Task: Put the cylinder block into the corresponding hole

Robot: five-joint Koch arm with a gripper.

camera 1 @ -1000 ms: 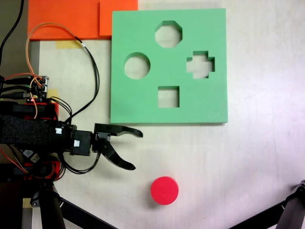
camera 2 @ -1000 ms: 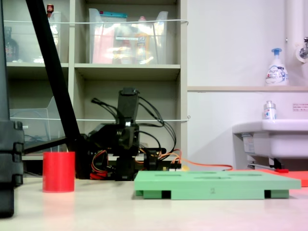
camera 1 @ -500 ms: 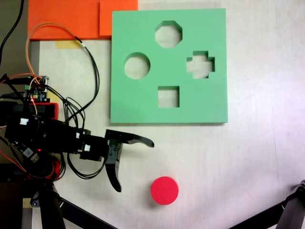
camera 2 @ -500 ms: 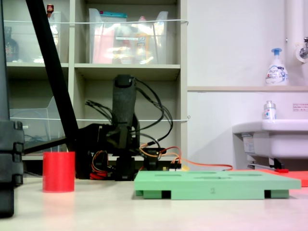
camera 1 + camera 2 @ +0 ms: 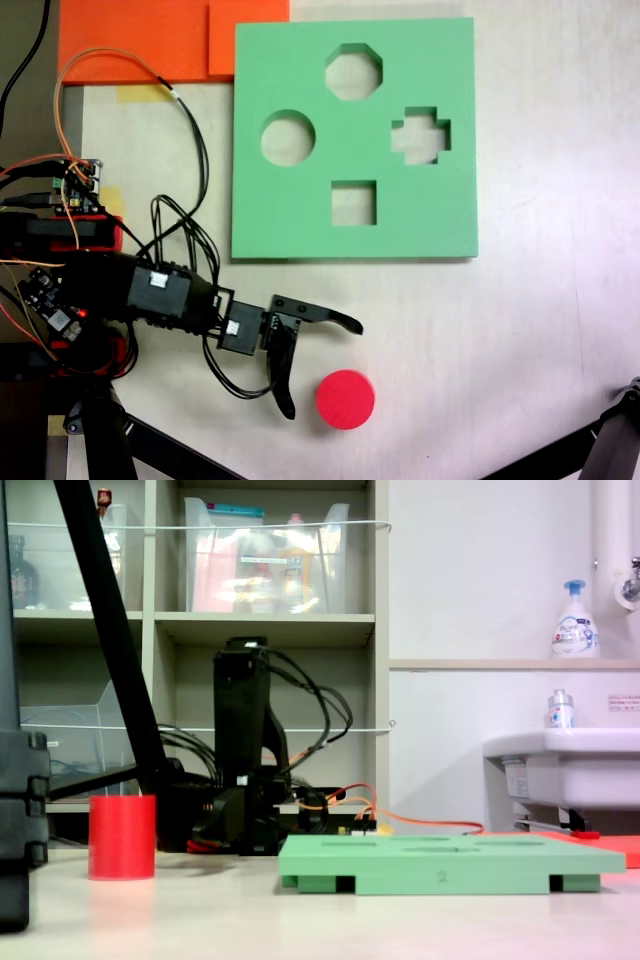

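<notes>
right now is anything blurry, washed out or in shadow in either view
In the first exterior view the red cylinder looks soft-edged and a bit overexposed, while the green board is crisp and the open gripper is sharp. In the second exterior view the arm is dark against the shelf, and the dark object at the left edge is out of focus.
</notes>
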